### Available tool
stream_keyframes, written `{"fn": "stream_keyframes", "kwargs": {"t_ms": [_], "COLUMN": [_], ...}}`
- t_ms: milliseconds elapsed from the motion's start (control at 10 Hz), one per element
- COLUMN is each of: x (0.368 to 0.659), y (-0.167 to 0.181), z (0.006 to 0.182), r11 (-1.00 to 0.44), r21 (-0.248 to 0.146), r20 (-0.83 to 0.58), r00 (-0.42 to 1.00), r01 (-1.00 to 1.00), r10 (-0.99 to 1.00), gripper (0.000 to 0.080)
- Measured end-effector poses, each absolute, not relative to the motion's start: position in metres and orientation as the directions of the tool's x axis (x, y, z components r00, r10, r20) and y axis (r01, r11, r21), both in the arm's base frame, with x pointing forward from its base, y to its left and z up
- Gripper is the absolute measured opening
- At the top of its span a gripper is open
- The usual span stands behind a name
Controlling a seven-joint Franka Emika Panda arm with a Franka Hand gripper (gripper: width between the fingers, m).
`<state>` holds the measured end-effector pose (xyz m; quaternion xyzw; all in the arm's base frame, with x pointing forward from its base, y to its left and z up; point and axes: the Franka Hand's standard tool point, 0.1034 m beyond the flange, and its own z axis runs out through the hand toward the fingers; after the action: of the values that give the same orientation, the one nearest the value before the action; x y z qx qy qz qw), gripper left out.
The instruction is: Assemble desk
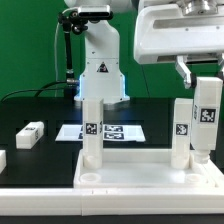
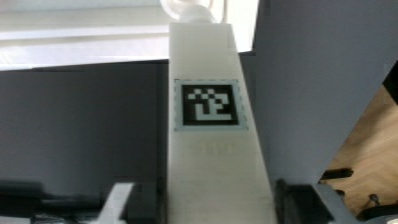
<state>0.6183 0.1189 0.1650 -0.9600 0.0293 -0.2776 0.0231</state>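
Third-leg fitting appears in hand: the gripper (image 1: 204,84), jaws clamped on the held leg (image 1: 207,118) at the desk top's (image 1: 130,166) corner beside a standing leg (image 1: 183,128), likely needs alignment and twisting into the socket.

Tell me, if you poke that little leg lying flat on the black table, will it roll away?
Probably not. The leg has flat, square sides, so it would likely slide rather than roll. It looks like hard white plastic, so it is probably stiff and light. The table looks smooth, so the leg may skid easily.
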Motion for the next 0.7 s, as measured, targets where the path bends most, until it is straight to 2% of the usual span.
{"fn": "stream_keyframes", "kwargs": {"t_ms": [300,700], "x": [0.614,0.614], "y": [0.114,0.11], "z": [0.151,0.144], "r11": [-0.997,-0.998], "r21": [-0.054,-0.042], "r20": [0.516,0.509], "r00": [0.853,0.858], "r01": [-0.053,-0.047], "r10": [-0.073,-0.062], "gripper": [0.0288,0.0288]}}
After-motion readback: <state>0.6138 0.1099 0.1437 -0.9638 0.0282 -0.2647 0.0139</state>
